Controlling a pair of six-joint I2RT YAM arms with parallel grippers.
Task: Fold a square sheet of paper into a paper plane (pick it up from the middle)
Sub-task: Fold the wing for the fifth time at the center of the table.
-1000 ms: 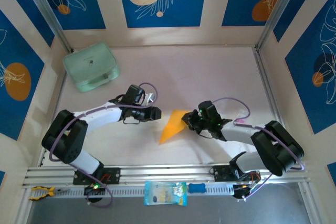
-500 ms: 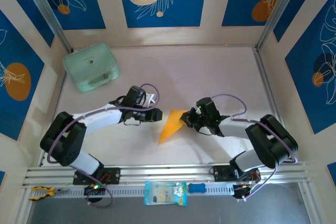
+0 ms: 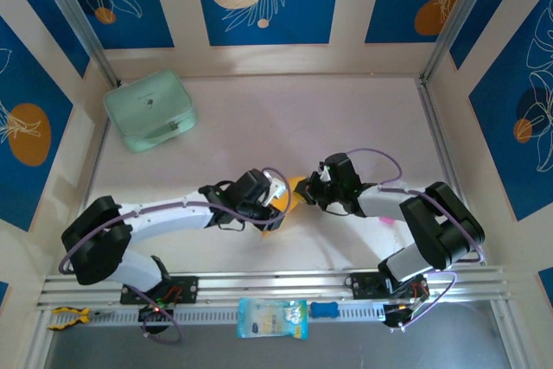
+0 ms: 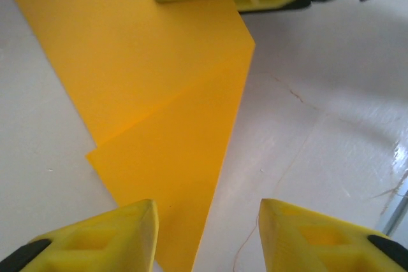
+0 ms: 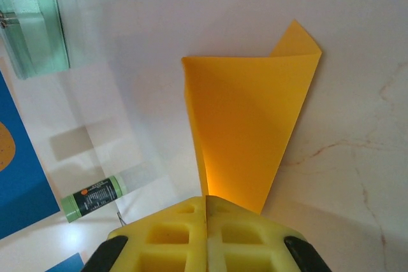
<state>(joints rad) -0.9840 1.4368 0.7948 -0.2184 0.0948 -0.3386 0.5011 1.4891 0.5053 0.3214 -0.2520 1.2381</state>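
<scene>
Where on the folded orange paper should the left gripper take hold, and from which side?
Probably the narrow free tip of the paper, opposite the narrow end that the right gripper is shut on. It seems to lie flat on the table there, so the open left gripper should come in low from the long edge, sliding one finger under.

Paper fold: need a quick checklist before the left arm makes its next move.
1. Right fingers shut on the paper: ok, its narrow end is pinched.
2. Left fingers open: ok.
3. Left fingers over the paper: ok, but only its other narrow end reaches the gap, off-centre and nearer one finger.
4. Left fingers touching the paper: cannot tell.
5. Diagonal crease pressed flat: cannot tell.
6. Mint-green case away from both arms: ok, it sits at the far left corner.
</scene>
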